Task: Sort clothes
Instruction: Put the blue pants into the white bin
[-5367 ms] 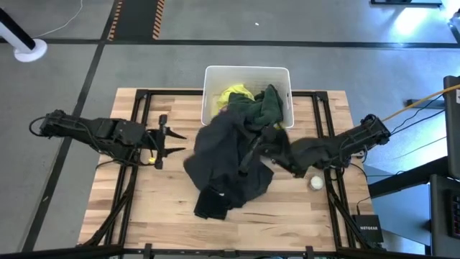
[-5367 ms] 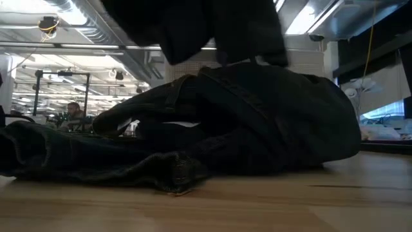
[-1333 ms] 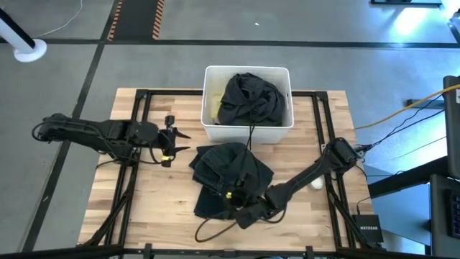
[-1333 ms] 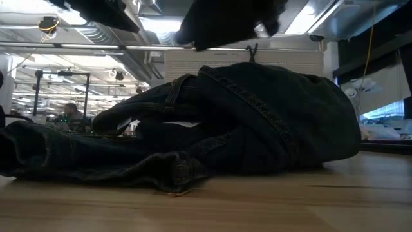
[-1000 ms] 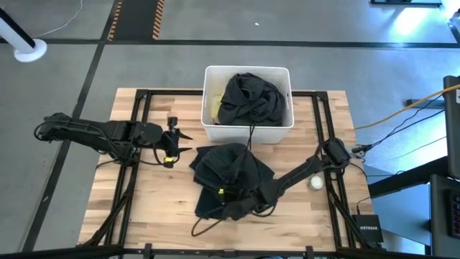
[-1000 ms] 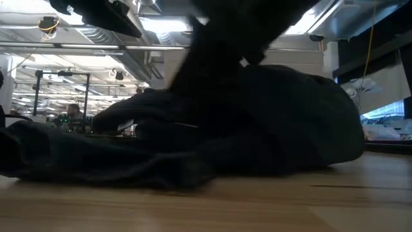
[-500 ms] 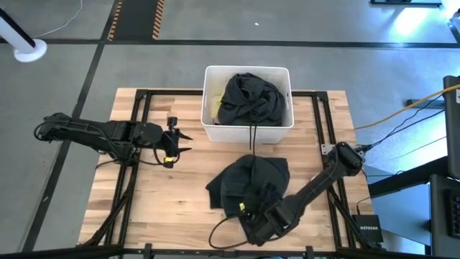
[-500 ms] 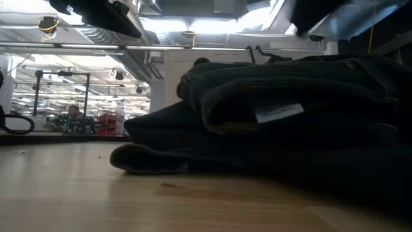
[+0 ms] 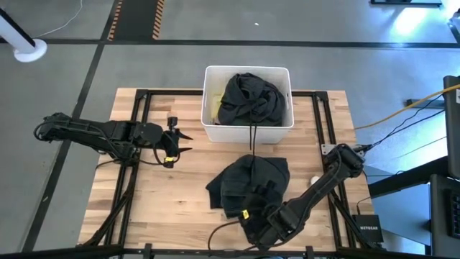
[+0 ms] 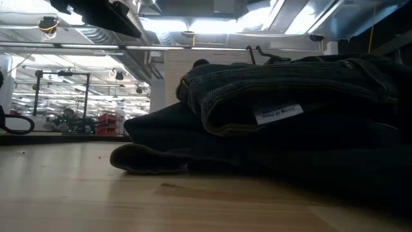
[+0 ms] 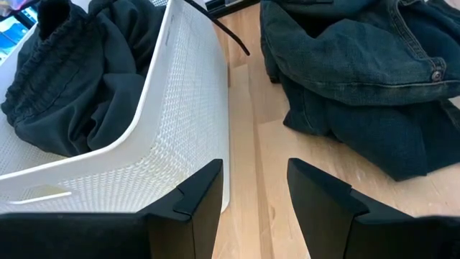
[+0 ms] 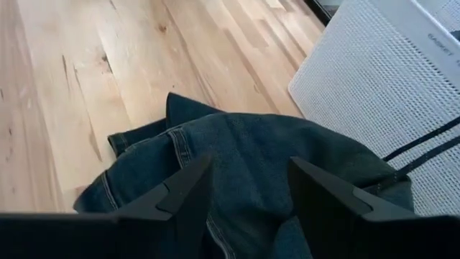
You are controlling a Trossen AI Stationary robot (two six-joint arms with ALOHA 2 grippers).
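A pile of dark denim jeans [image 9: 251, 180] lies on the wooden table in front of the white bin [image 9: 208, 131]. Its waistband with a white label [image 10: 278, 113] faces the low view. The bin holds black clothes [image 9: 248, 97] and a sliver of neon yellow [image 9: 214, 105]. My right gripper [image 9: 251, 210] is over the pile's near part, pointing toward the bin, its fingers apart with denim [image 12: 244, 151] showing between them. My left gripper [image 9: 180, 142] hangs open over the table's left half, left of the bin [image 11: 180, 108], with nothing between its fingers [image 11: 255, 180]. My right gripper is held well above the table, over the near part of the jeans, slanting in from the table's near right. In the wrist view its fingers [image 12: 188, 188] overlap the denim. I cannot tell whether they touch it.
A black cord [image 9: 251, 137] hangs from the bin over its near wall down to the jeans. A small white ball [image 9: 315, 180] lies right of the pile, beside my right arm. Bare wood shows between my left gripper and the jeans.
My right gripper has come down from high up near the bin toward the table's near edge and a little right. The jeans have slid with it toward the near right and bunched up, their labelled waistband now turned toward the low view.
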